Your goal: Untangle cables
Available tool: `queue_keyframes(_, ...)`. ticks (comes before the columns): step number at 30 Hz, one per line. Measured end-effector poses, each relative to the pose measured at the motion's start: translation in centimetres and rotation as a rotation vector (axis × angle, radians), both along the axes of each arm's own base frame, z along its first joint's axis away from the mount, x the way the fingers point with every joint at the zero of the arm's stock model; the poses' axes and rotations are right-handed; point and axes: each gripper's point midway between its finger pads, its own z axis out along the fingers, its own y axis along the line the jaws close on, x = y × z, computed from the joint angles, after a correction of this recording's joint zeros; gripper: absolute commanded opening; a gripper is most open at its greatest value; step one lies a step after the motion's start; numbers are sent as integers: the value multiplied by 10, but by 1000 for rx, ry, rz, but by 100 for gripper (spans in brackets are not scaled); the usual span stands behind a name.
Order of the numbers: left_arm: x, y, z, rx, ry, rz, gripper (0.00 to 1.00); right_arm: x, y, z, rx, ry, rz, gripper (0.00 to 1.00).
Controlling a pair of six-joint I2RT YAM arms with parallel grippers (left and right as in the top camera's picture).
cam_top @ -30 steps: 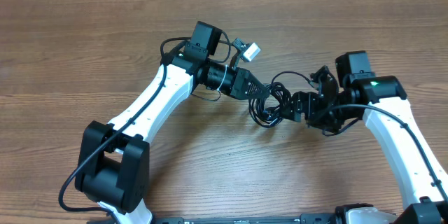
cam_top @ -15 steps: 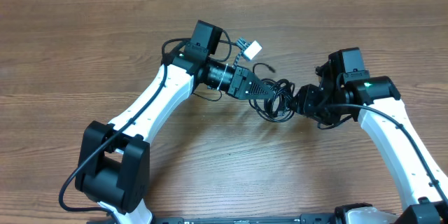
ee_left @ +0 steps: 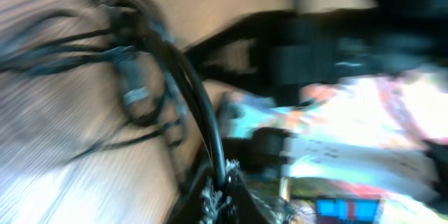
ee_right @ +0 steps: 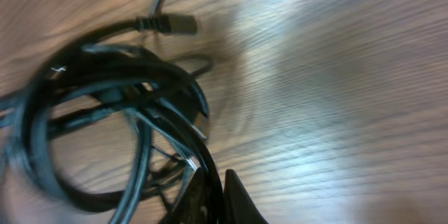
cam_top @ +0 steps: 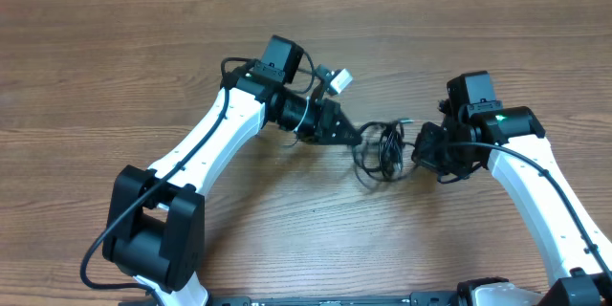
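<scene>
Cables: light, limp, snag-prone tangle held above surface. Left hand and right hand each pinch strands. Judgement: regrip near free plug.

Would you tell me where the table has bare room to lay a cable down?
Bare: the far table beyond both arms, the area outside the left arm, and the near middle between them. Crowded: the centre, where the cables hang between left gripper and right gripper.
</scene>
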Motion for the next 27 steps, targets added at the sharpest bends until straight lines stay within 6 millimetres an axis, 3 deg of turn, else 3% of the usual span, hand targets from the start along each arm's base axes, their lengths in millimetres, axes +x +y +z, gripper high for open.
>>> queue_keyframes(5,1,49,-61,451,13,110,4,-16,-27,-7,-150,64,-38,4)
queue_keyframes(11,8,96,-86,734,-35,171,7,-18,-42,-8,-235,69,-55,4)
queue_keyframes(13,11,104,-88,767,-38,194,24,-17,-43,-8,-245,67,-58,4)
queue_keyframes(14,13,107,-89,778,-37,205,40,-17,-44,-8,-249,68,-60,4)
queue_keyframes(15,15,111,-90,785,-37,217,45,-17,-45,-8,-255,68,-62,4)
queue_keyframes(19,23,108,-86,726,-40,229,56,-18,-49,-8,-275,68,-68,4)
queue_keyframes(27,32,66,-65,473,-89,174,55,-18,-49,-8,-275,68,-68,4)
